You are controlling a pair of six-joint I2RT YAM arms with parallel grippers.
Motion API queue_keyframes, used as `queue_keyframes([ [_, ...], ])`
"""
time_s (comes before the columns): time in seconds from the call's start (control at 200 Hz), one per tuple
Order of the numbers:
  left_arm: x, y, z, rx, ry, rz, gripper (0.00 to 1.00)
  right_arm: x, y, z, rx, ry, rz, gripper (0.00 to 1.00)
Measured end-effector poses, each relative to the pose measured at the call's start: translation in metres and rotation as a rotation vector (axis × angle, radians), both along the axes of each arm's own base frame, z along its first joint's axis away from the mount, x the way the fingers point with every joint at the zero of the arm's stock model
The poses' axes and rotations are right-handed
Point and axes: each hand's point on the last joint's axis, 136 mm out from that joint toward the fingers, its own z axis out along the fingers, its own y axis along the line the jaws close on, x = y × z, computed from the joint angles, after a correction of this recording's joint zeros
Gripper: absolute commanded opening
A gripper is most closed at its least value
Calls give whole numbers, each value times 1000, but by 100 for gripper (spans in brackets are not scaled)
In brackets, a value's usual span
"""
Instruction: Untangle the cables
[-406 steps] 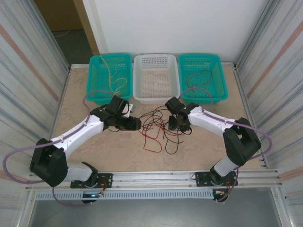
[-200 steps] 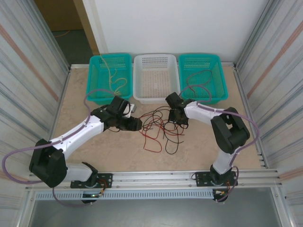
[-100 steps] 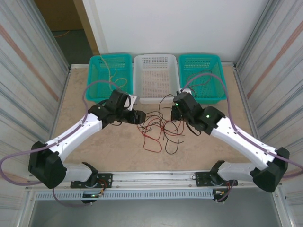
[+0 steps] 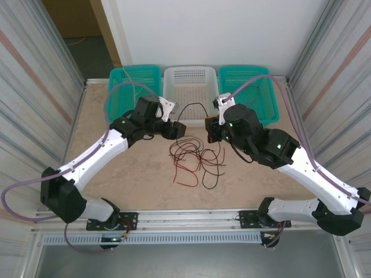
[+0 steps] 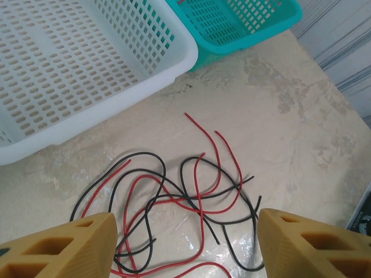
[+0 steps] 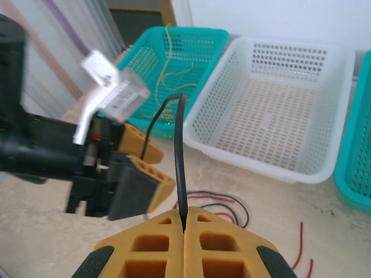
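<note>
Found the cables [image 4: 194, 159], red and black, heaped at centre of table [image 4: 145, 179], mostly unsorted; pale yellow cable [image 4: 137, 92] already in teal basket [image 4: 119, 69] at 11 o'clock. Noted right gripper [image 6: 184, 217] pinching one black strand [image 6: 180, 168], held up toward 12 o'clock; left gripper [image 5: 185, 215] spread, empty, at 10. Against two seconds ago: both wrists higher, strand drawn upward.

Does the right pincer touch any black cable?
Touching. The right wrist view shows the right pincer shut on a black cable, which rises from between its fingers.
</note>
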Motion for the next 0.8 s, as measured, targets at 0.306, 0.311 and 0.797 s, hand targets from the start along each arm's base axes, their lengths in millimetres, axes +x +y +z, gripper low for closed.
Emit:
queue_keyframes([
  [0.306,3,-9,2,-20,-9,-34,10,-2,1,8,-2,-23,12,0],
  [0.311,3,-9,2,-19,-12,-38,10,-2,1,8,-2,-23,12,0],
  [0.797,-13,-10,40,-121,-46,-72,0,13,-15,7,13,-11,-70,72],
])
